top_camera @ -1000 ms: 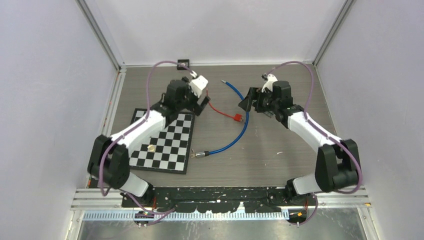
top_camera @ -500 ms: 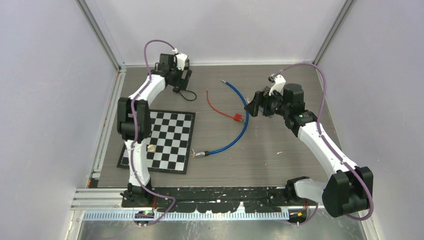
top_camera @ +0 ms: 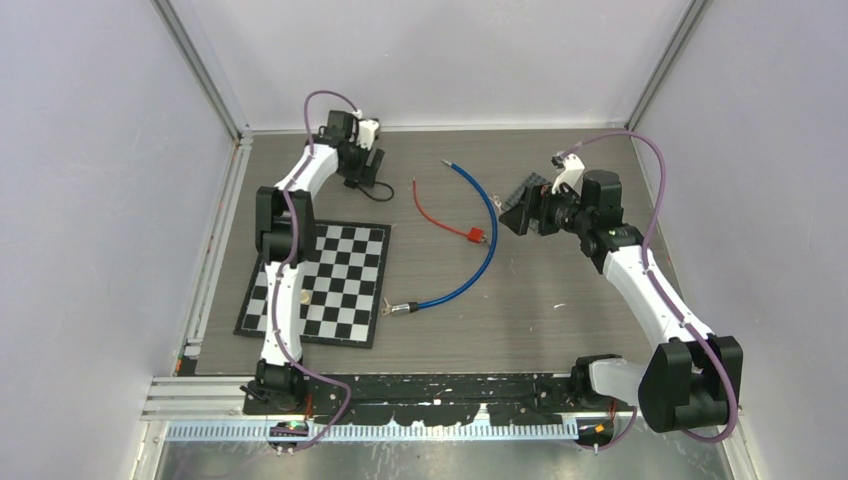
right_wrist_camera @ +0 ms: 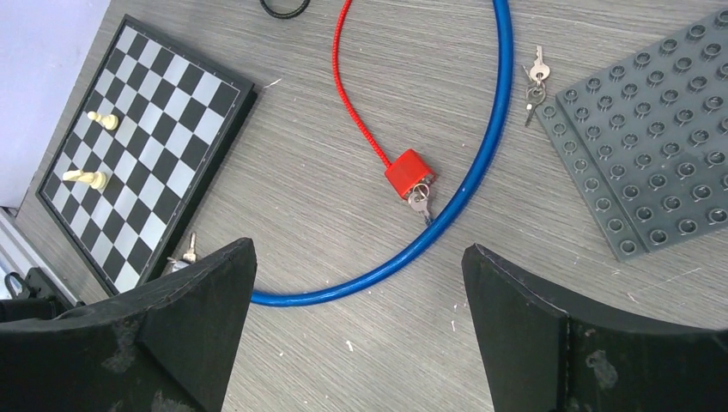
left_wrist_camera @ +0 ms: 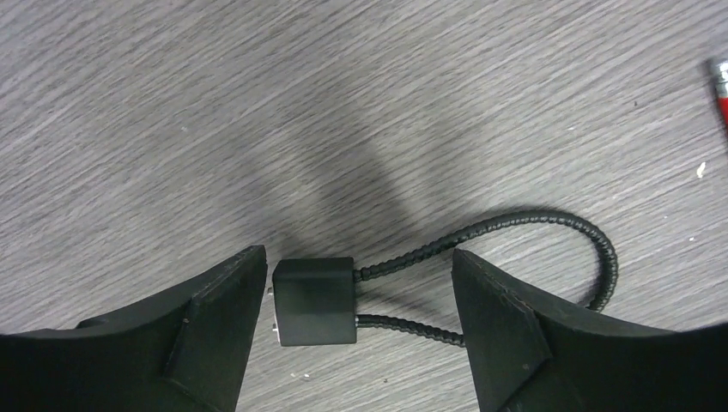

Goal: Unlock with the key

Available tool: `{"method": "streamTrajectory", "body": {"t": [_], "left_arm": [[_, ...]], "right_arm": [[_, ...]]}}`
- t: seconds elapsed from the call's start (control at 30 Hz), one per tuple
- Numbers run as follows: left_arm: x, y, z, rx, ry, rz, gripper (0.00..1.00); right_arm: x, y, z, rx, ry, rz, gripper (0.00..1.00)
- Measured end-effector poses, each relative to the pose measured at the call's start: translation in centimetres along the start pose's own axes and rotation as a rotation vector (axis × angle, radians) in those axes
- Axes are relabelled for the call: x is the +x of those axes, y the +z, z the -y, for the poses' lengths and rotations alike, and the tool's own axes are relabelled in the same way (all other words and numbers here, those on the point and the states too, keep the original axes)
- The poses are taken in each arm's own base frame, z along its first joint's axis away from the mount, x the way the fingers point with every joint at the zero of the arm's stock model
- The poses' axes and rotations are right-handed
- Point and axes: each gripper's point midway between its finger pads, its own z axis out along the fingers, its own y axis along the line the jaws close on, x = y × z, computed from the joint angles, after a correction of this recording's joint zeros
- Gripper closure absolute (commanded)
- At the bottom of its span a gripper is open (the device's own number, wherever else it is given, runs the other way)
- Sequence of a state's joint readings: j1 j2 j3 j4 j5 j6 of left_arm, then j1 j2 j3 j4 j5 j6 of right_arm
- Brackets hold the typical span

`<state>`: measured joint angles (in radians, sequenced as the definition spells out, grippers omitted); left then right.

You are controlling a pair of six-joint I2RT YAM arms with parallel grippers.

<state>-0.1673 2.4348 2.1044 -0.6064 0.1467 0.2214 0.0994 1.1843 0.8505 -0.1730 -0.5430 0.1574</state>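
Note:
A black lock body (left_wrist_camera: 313, 300) with a black cable loop (left_wrist_camera: 549, 225) lies on the table at the far back left. My left gripper (left_wrist_camera: 359, 257) is open and straddles it, the body close to the left finger (left_wrist_camera: 219, 322) without touching. In the top view that gripper (top_camera: 358, 172) hangs over the black lock (top_camera: 352, 183). A red padlock (right_wrist_camera: 409, 170) on a red cable has a key (right_wrist_camera: 421, 204) in it. A loose bunch of keys (right_wrist_camera: 535, 81) lies beside the grey studded plate (right_wrist_camera: 661, 146). My right gripper (right_wrist_camera: 359, 249) is open and empty, above the blue cable (right_wrist_camera: 481, 163).
A chessboard (top_camera: 330, 285) with two pale pieces (right_wrist_camera: 86, 176) lies at the left front. The blue cable's lock end (top_camera: 400, 308), with a key, rests by the board's right edge. The enclosure's walls stand close behind the left gripper.
The left arm swung from near the chessboard to the back left and came down over the black lock, its jaws narrowing a little. The right arm pulled back to the right.

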Motion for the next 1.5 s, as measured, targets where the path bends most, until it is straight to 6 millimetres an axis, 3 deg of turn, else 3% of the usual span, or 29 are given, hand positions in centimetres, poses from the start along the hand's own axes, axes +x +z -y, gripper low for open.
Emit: {"method": "streamTrajectory", "body": {"t": [0.3, 0.53, 0.63, 0.9, 1.03, 1.13, 1.23, 1.37, 1.5], "left_arm": [[0.7, 0.1, -0.3, 0.015, -0.010, -0.003, 0.24], [1.7, -0.5, -0.4, 0.018, -0.021, -0.013, 0.34], [2.5, -1.0, -0.5, 0.015, -0.026, -0.025, 0.43], [2.6, -1.5, -0.7, 0.021, -0.038, -0.022, 0.86], [3.1, -2.1, 0.6, 0.070, -0.070, -0.026, 0.91], [3.9, -4.0, 2.8, 0.126, -0.098, -0.033, 0.91], [3.8, -7.2, 5.9, 0.169, -0.077, -0.010, 0.91], [2.2, -12.7, 13.2, 0.242, 0.052, 0.083, 0.91], [1.9, -15.4, 20.8, 0.344, 0.184, 0.143, 0.91]], "right_arm": [[-0.3, -0.3, 0.0, -0.024, 0.023, 0.007, 0.05], [-0.3, -0.4, 0.1, -0.038, 0.049, 0.014, 0.06], [-0.4, -0.4, 0.1, -0.045, 0.057, 0.015, 0.05], [-0.2, -0.2, 0.4, -0.057, 0.086, 0.007, 0.05], [-0.3, -0.2, 0.5, -0.055, 0.091, 0.009, 0.05], [-0.3, -0.3, 0.8, -0.046, 0.091, 0.011, 0.05], [0.0, -0.4, 1.3, -0.025, 0.082, -0.001, 0.05], [0.0, -0.6, 1.8, 0.009, 0.065, -0.014, 0.05], [-0.3, -0.7, 2.5, 0.046, 0.044, -0.011, 0.06]]}}
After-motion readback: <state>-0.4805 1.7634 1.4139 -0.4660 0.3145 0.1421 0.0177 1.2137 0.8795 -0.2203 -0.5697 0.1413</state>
